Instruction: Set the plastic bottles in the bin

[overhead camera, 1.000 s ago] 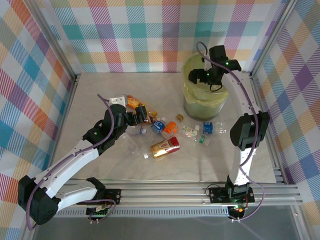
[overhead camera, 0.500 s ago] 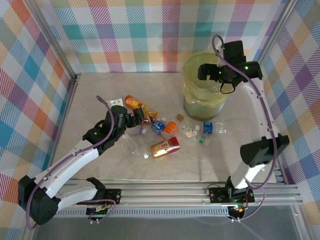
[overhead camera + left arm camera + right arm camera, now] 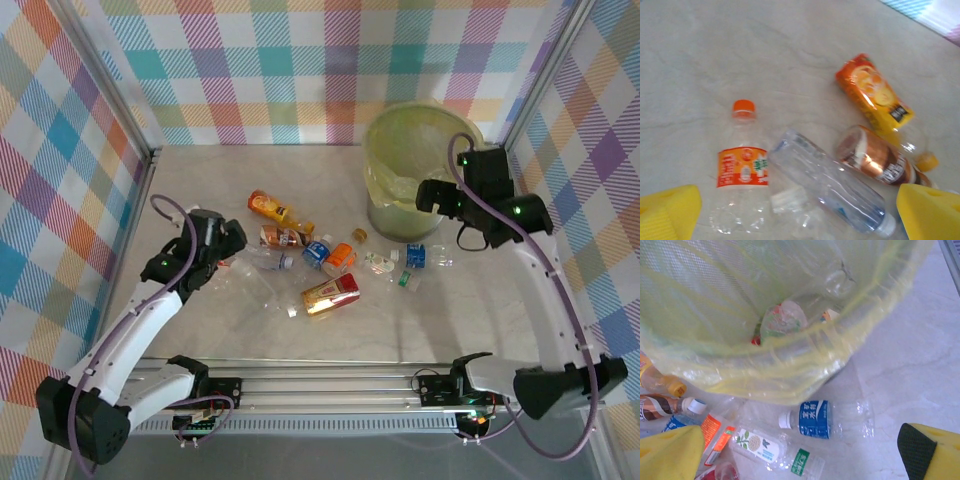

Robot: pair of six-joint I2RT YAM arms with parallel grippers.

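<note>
Right tool point(image 3: 432, 194) has backed off the mouth of the bin point(image 3: 400, 218) in the last second and now hangs at its near-right side, jaws spread, nothing in them. The right wrist view shows a crumpled clear bottle point(image 3: 785, 317) lying down inside the bin, so I read that as a drop done. Left tool point(image 3: 230, 240) has pulled back toward frame left, off the pile, also spread and empty, which leaves the orange juice bottle point(image 3: 272, 207) in plain view. The bin sits upper right in the top view. Remaining bottles lie on the table point(image 3: 200, 180) from centre frame to the bin's foot. Left wrist view frames an orange-capped clear bottle point(image 3: 742, 165) with a bigger clear bottle point(image 3: 827, 187) just beside it. I'd guess the next pick comes from there; plenty left.
</note>
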